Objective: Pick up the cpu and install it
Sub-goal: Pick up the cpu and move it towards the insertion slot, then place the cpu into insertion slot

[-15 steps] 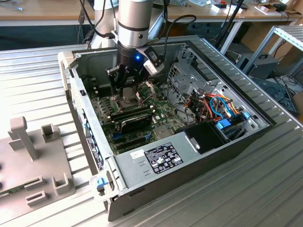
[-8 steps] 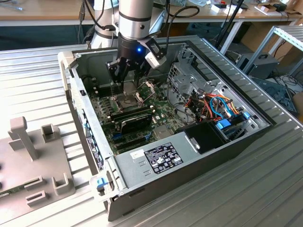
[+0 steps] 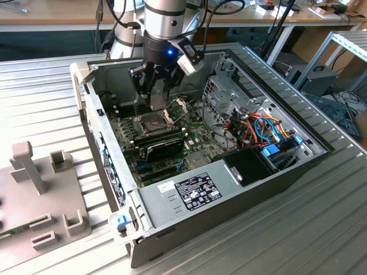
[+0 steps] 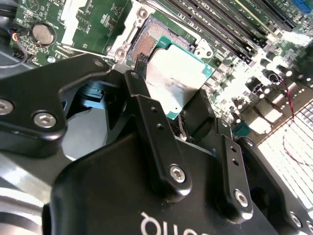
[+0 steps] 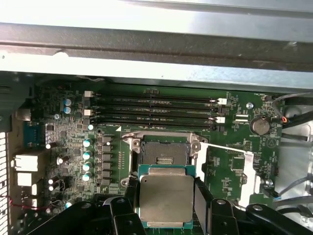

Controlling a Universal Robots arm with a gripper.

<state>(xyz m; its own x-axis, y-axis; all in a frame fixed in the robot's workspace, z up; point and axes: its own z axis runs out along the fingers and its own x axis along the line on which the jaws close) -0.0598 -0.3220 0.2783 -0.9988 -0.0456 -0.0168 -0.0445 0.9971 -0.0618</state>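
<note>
No legible print anywhere.

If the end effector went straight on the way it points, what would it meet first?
Likely the dark open socket, through the cpu that the end effector grips; the gap between them is unclear.

Arm (image 3: 163, 20) reaching down, tool (image 3: 155, 98) clamping cpu (image 5: 166, 198)

The gripper (image 3: 156, 106) hangs inside the open case (image 3: 246, 197) at 12 o'clock, gripping the cpu (image 3: 156, 101) just above the socket (image 3: 150, 121). A grey fixture (image 3: 34, 195) lies on the table (image 3: 321, 235) at 8 o'clock.
</note>
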